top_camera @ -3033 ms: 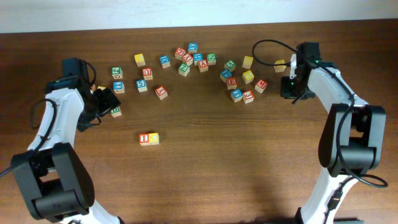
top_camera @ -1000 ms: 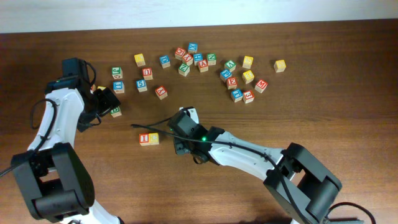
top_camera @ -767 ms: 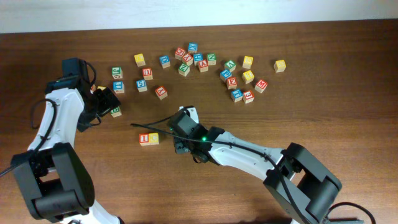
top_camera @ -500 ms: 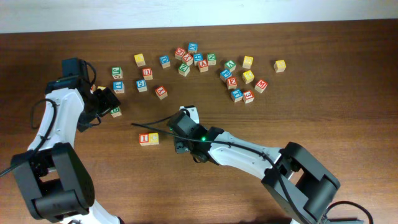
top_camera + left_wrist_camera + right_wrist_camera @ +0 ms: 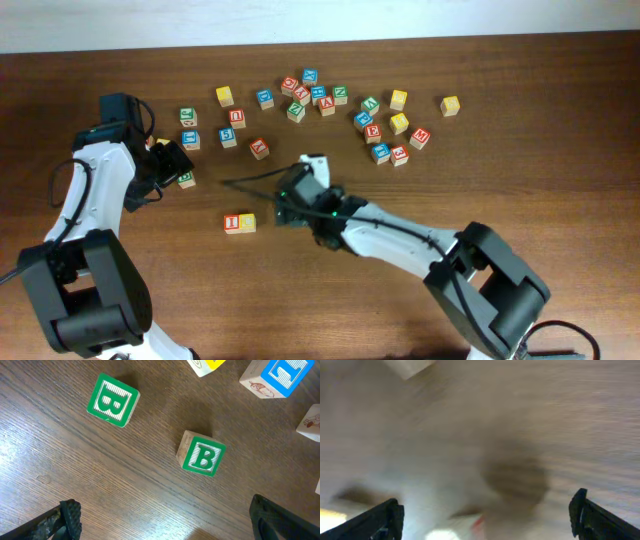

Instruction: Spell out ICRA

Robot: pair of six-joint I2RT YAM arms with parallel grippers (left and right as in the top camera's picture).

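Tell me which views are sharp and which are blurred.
Overhead: sharp, evenly lit, no glare. Left wrist: crisp, both green-lettered B wooden cubes and the grain of the brown wooden table readable. Right wrist: heavily motion-blurred, only its own black fingers sharp, nothing below them identifiable.

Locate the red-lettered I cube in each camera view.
Overhead: the I cube sits lower left of centre, with a yellow cube right beside it.
Left wrist: not in it.
Right wrist: too blurred to tell.
Shared landmark: the brown wooden table, seen in all three.
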